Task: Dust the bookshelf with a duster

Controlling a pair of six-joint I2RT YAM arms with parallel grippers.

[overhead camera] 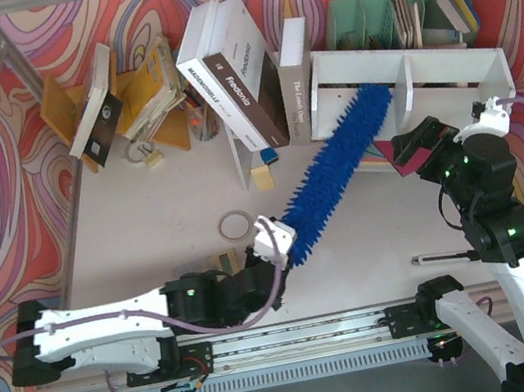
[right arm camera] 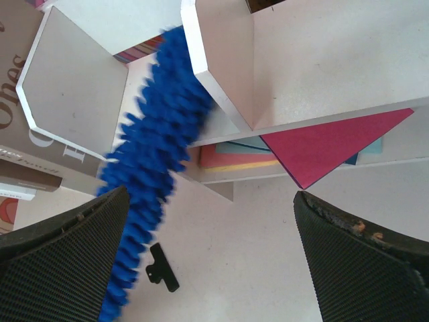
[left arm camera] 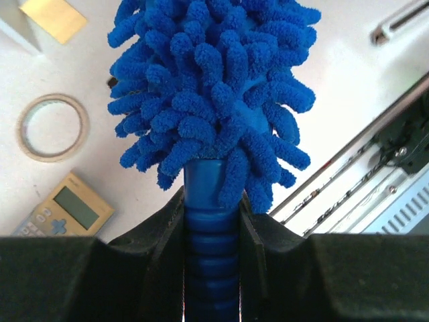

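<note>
1. Duster (overhead camera: 338,167) stretches slantwise over the table (overhead camera: 142,207), its fluffy tip reaching into the left compartment of the bookshelf (overhead camera: 453,71), just beside the divider (overhead camera: 406,89).
2. Left gripper (left arm camera: 212,221) is clamped on the ribbed handle (left arm camera: 211,282); right gripper (right arm camera: 209,201) hangs near the shelf, jaws wide, holding nothing.
3. Likely light; the soft head flops and bends easily, so the stiff handle end is the place to grip.

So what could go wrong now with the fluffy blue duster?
The duster reaches far from the left hand into the bookshelf, so a sideways sweep could catch the divider. Swinging left, it might topple the leaning books. The open right hand nearby could get bumped.
</note>
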